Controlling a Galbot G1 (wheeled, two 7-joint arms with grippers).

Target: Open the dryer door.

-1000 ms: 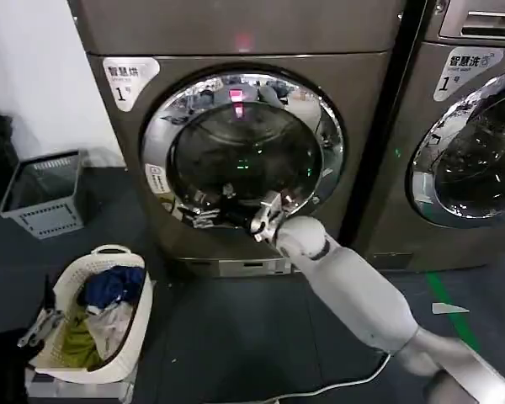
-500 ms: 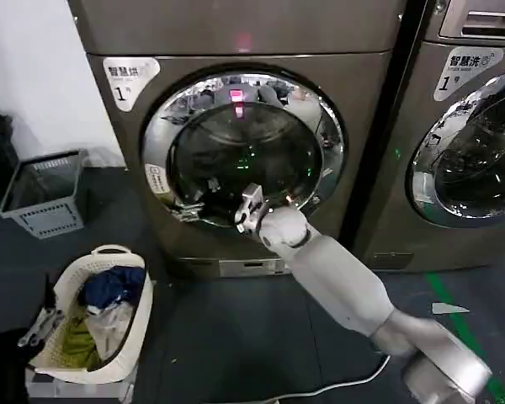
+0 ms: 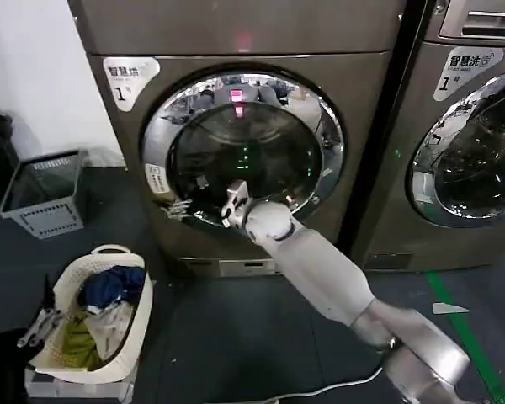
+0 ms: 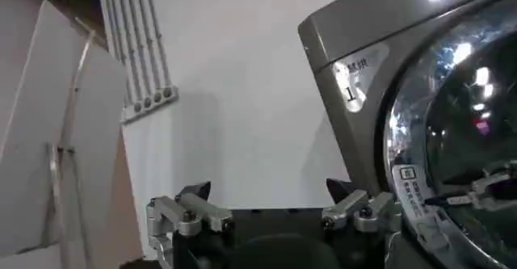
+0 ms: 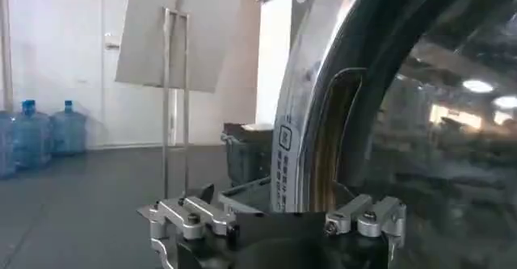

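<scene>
Dryer door (image 3: 244, 150), the large round porthole with wide mirror-chrome rim around dark glass, sat centre-upper in the head frame on the bronze-grey dryer cabinet (image 3: 236, 34). It looked seated flush, not yet swung out.

Right tool (image 3: 204, 202) was at the door's lower-left rim, reaching in from the white arm (image 3: 320, 265) that ran up from lower right of the frame. Fingers stood apart, nothing between them. In the right wrist view the tool (image 5: 275, 214) pointed at the recess (image 5: 331, 137) between chrome rim and dark glass, i.e. the pull pocket, just ahead of the open fingers and not yet touched as far as I could tell.

Key relation: that edge recess lay directly in front of the right tool, on the door's left side in the head frame. Judging by this, the hinge was on the right side, so the pull likely had to go outward and toward frame right.

Left tool (image 4: 271, 214) was parked, fingers apart and empty, with the door well apart at right of its view. Right arm was clearly the nearer one.
</scene>
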